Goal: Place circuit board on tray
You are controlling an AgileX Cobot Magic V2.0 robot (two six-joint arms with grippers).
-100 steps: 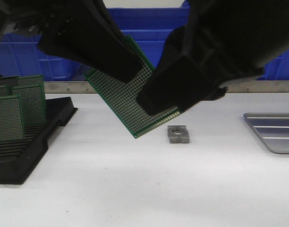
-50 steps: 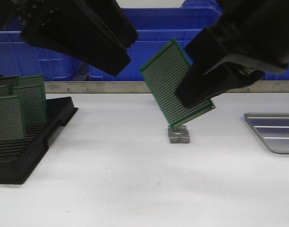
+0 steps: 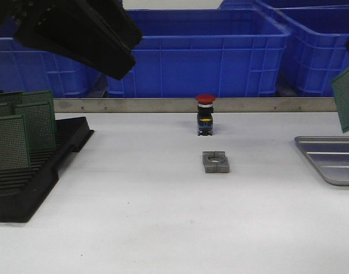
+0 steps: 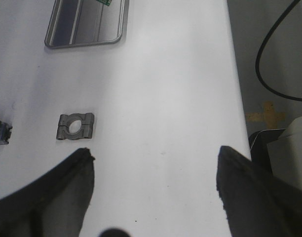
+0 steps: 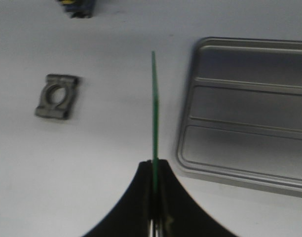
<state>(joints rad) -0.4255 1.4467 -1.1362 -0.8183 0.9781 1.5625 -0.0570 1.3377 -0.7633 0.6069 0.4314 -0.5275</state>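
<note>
Two sets of jaws show: the right gripper (image 5: 154,165) is clamped on the green circuit board (image 5: 154,108), held edge-up in the air above the tray (image 5: 249,123) at the worktop's (image 3: 163,217) right. The left gripper (image 4: 153,163) hangs wide apart and empty near a grey metal block (image 4: 75,126).

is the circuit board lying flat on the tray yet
No. In the right wrist view the circuit board is held edge-on in the right gripper, above the empty tray.
</note>
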